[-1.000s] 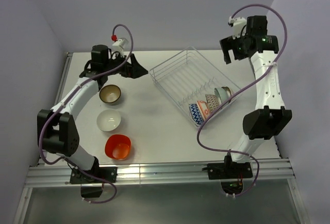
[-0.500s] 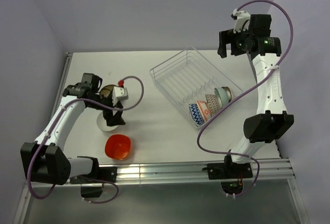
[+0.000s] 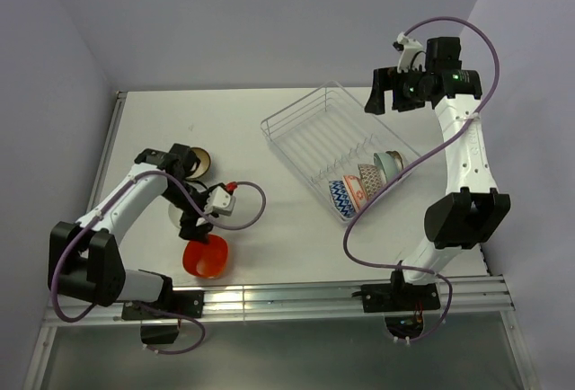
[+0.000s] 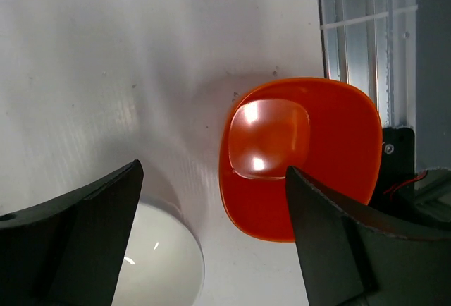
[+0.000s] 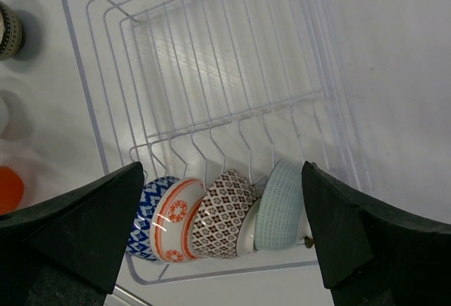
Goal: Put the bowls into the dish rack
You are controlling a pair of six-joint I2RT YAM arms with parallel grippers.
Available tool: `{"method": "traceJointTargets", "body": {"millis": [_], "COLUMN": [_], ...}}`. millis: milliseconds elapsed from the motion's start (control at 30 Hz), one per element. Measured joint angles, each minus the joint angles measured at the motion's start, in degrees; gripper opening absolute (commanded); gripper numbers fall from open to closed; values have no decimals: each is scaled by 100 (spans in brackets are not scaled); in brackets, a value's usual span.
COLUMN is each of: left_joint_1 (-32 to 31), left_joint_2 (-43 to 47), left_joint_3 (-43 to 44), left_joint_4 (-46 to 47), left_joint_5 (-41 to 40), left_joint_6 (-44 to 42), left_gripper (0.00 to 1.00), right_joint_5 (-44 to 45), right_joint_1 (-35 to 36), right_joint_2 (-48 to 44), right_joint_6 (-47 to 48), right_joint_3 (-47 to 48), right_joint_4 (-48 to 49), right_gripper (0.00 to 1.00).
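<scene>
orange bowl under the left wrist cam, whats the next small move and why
Probably lower the left jaws straight down onto the orange-red bowl. They stand open above it, and in the left wrist view the bowl's rim on the side toward the white bowl falls in the gap between them. A short drop should put one jaw inside and one outside, ready to close.

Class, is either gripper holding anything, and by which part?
Nothing is held. The left gripper is open above the orange bowl; the right gripper is open above the rack.
</scene>
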State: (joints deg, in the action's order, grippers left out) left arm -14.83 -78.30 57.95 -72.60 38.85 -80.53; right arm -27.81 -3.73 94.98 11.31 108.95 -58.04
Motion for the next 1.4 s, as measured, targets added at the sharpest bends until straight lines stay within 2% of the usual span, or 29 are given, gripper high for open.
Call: {"method": "traceJointTargets", "body": {"millis": [267,367,467,633,700,833,967,1067,1233,1333,1400], "left_joint_1": [-649,-837,-992,-1220,-1272,-1309,-1314,-1246,-946,-896,-951], "left_joint_2": [-28,-31,-42,-221,-310,-411,-616,-708,-699,-704,-726], "left_joint_3": [-595,-791,-935,-955,-914,-750,-173,538,1412,1755,1969], "left_joint_4": [656,955,1189,1495,1523,1696,1891,2487,4481,5226,5486], "left_joint_5": [-494,-686,-824,-879,-866,-822,-662,-323,-133,-323,-476], "left_joint_6": [63,107,199,540,688,992,1766,2924,5344,6186,6450], "left_gripper": [71,62,48,7,0,0,0,0,0,0,0], "right_joint_5": [-107,-184,-197,-186,-179,-195,-372,-651,-1143,-1191,-1185], "right_joint_1": [-2,-7,-9,-28,-44,-90,-223,-302,-299,-114,114], "right_joint_2": [0,0,0,0,2,2,2,0,-39,-2,11], "right_joint_6": [-328,-496,-643,-820,-879,-986,-1198,-1375,-1773,-1904,-1919], "right_joint_3": [-321,-321,-321,-313,-280,-151,-96,-96,-90,151,387], "right_joint_4": [-11,4,28,48,31,17,52,162,485,442,437], "right_gripper": [100,100,100,100,100,100,100,100,100,100,100]}}
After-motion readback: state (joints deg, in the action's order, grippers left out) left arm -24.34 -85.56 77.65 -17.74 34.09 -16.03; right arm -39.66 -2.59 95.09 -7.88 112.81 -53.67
